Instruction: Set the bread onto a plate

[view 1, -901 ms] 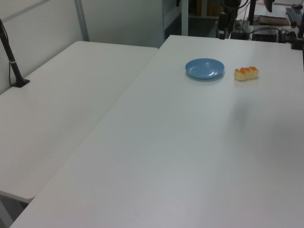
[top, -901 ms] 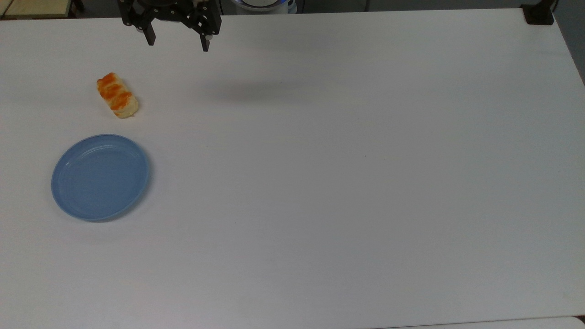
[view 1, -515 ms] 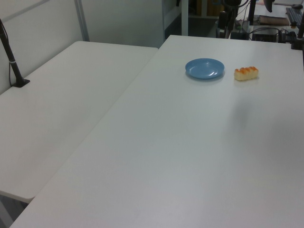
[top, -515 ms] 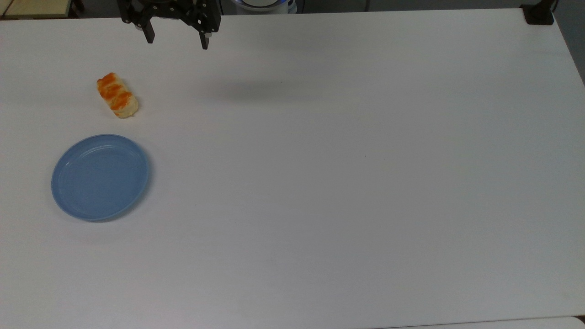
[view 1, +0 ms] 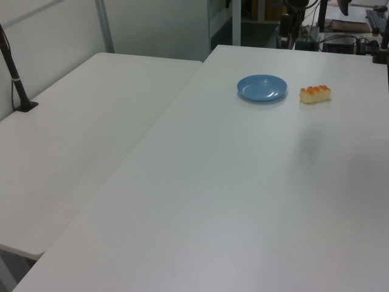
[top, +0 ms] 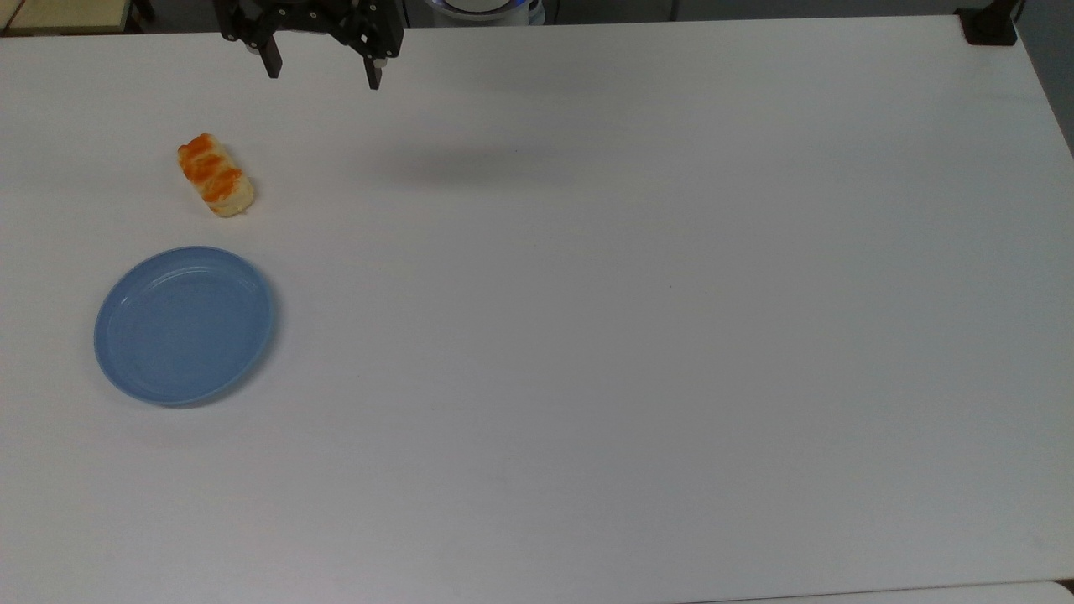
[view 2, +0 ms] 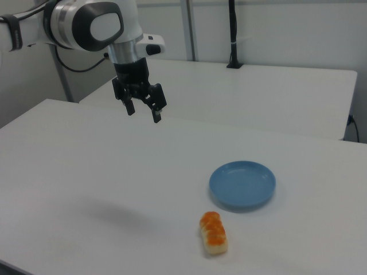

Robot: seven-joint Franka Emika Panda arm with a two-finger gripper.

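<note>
The bread [top: 215, 175], a small pale-yellow roll with orange-brown stripes, lies on the white table at the top view's left, a short way above the empty light-blue plate [top: 184, 324]. Bread [view 1: 315, 93] and plate [view 1: 262, 87] sit side by side in the left view, and the bread [view 2: 213, 233] lies just in front of the plate [view 2: 242, 184] in the right view. My gripper [top: 321, 75] hangs open high over the table near its far edge, to the right of the bread in the top view. In the right view the gripper [view 2: 143, 113] holds nothing.
The white table [top: 638, 335] stretches wide to the top view's right. A second white table [view 1: 73, 140] adjoins it on the left view's left, with a black post [view 1: 17, 85] clamped on it. Another black clamp [top: 988, 25] sits at the top view's upper right corner.
The gripper has hardly moved, still open. Bread and plate have not moved.
</note>
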